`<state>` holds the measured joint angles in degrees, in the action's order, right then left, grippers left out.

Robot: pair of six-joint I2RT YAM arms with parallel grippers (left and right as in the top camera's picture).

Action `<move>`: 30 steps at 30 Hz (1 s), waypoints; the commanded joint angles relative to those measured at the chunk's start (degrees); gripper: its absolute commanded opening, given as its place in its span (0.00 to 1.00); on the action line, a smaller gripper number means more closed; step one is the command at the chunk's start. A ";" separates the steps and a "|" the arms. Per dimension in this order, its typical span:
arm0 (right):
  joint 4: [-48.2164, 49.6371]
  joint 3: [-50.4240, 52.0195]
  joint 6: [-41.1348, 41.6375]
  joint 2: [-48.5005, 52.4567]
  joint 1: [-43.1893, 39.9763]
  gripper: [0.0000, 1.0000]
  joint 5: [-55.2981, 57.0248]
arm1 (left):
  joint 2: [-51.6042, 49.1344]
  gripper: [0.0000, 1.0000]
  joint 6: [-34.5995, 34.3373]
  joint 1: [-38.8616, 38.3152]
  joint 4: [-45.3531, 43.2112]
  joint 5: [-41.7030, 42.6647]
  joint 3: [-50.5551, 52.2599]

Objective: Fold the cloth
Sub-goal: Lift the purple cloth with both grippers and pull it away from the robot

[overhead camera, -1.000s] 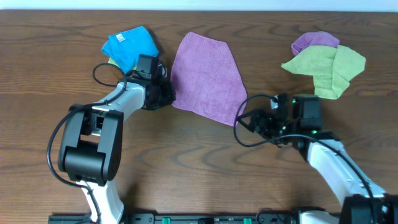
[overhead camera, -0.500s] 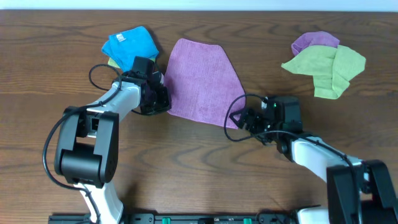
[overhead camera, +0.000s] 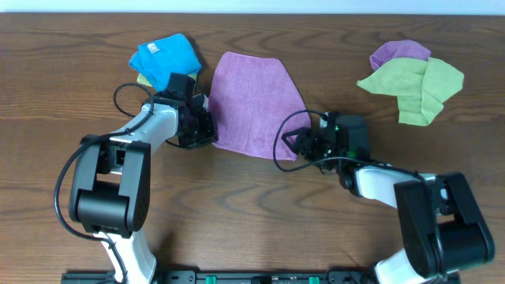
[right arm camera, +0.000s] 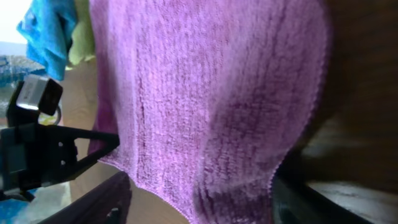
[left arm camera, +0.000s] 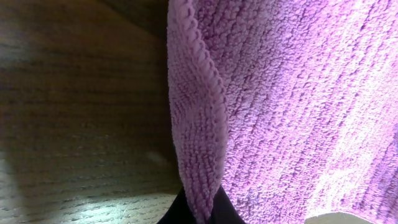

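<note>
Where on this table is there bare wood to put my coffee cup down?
Bare wood lies between the purple cloth and the green cloth, in front of the purple cloth toward the near edge, and left of the blue cloth. It is crowded at the purple cloth's near corners, where the left gripper and right gripper sit.

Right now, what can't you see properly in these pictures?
Right gripper: overhead, its own body covers the tips. In the right wrist view the cloth fills the gap, so open or shut is unclear.
Yellow cloth: overhead, mostly under the blue cloth.
Small purple cloth: overhead, partly under the green cloth.
</note>
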<state>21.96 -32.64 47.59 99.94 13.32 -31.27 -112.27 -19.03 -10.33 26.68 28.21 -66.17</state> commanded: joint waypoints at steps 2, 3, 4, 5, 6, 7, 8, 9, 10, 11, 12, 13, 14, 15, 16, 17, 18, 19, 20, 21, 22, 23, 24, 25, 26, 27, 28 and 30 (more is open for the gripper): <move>-2.97 3.34 1.22 5.14 2.14 0.42 5.42 | -0.04 0.06 1.29 0.24 0.52 0.39 0.74; -2.64 3.34 1.20 5.14 2.14 0.28 5.38 | -0.04 0.06 1.33 0.24 0.55 0.39 0.74; -2.25 3.34 1.18 5.11 2.01 0.15 5.38 | -0.04 0.05 1.53 0.26 0.55 0.42 0.74; -1.92 3.34 1.18 4.96 1.77 0.01 5.33 | 0.04 0.06 1.51 0.28 0.59 0.44 0.74; -1.66 3.32 1.18 4.48 1.27 0.01 5.16 | 0.35 0.06 1.55 0.35 0.76 0.52 0.74; -1.53 3.32 1.20 3.89 0.79 0.01 4.74 | 0.70 0.06 1.95 0.44 0.79 0.92 0.74; -1.53 3.26 1.18 2.75 -0.04 0.01 3.89 | 1.27 0.06 2.62 0.61 0.79 1.86 0.74; -1.55 3.23 0.96 1.68 -0.72 0.01 3.43 | 1.92 0.06 2.78 0.83 0.79 2.10 0.74; -1.55 3.21 0.94 0.44 -1.40 0.01 2.97 | 2.84 0.06 2.78 1.11 0.81 2.10 0.74; -1.57 3.21 0.72 -1.18 -2.21 0.01 2.21 | 3.78 0.06 2.78 1.44 0.79 2.08 0.74; -1.60 3.21 0.33 -2.84 -2.95 0.01 1.84 | 4.85 0.06 2.78 1.81 0.79 2.08 0.74; -1.62 3.21 0.26 -4.72 -3.67 0.01 1.29 | 5.97 0.06 2.75 2.19 0.79 2.08 0.74; -1.62 3.19 0.28 -6.97 -4.48 0.01 0.76 | 7.37 0.06 2.75 2.64 0.81 2.10 0.74; -1.60 3.17 0.33 -9.11 -5.05 0.01 0.26 | 8.61 0.06 2.75 3.02 0.83 2.23 0.74; -1.60 3.06 0.35 -11.50 -5.57 0.01 -0.37 | 10.14 0.06 2.73 3.39 0.94 2.64 0.74; -1.60 2.89 0.35 -13.53 -5.90 0.01 -0.79 | 11.41 0.05 2.73 3.63 0.96 3.41 0.74; -1.60 2.64 0.35 -15.45 -6.01 0.01 -1.20 | 12.87 0.06 2.73 3.78 0.92 4.76 0.74; -1.60 2.34 0.52 -17.53 -6.01 0.01 -1.46 | 14.08 0.06 2.56 3.78 0.87 5.84 0.74; -1.60 1.88 0.94 -19.47 -5.95 0.01 -1.90 | 15.41 0.05 2.05 3.78 0.74 6.71 0.74; -1.60 1.40 1.29 -20.90 -5.75 0.01 -2.05 | 16.50 0.06 1.42 3.74 0.68 7.41 0.74; -1.57 0.83 1.44 -22.21 -5.55 0.01 -2.21 | 17.55 0.06 0.48 3.61 0.50 7.67 0.74; -1.60 0.07 1.73 -23.41 -5.35 0.01 -2.21 | 18.78 0.06 -0.79 3.56 0.22 7.85 0.74; -1.62 -0.74 1.70 -24.35 -5.29 0.01 -2.21 | 19.78 0.06 -1.88 3.56 -0.22 7.85 0.74; -1.68 -1.77 1.70 -25.07 -5.27 0.01 -2.05 | 21.00 0.06 -2.93 3.56 -1.14 7.85 0.74; -1.90 -2.82 1.73 -25.49 -5.38 0.01 -1.92 | 22.23 0.06 -4.20 3.56 -2.32 7.85 0.74; -2.16 -4.20 1.66 -25.51 -5.44 0.01 -1.92 | 23.34 0.06 -5.64 3.56 -3.78 7.85 0.72; -2.73 -5.62 1.66 -25.42 -5.53 0.01 -1.75 | 24.44 0.05 -7.13 3.56 -5.35 7.85 0.70; -4.96 -8.26 1.05 -25.11 -5.53 0.01 -0.09 | 26.03 0.06 -9.68 3.56 -8.24 7.85 0.57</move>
<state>18.06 -37.52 48.86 75.18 8.54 -33.65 -89.06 -23.79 -7.46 20.29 36.07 -65.49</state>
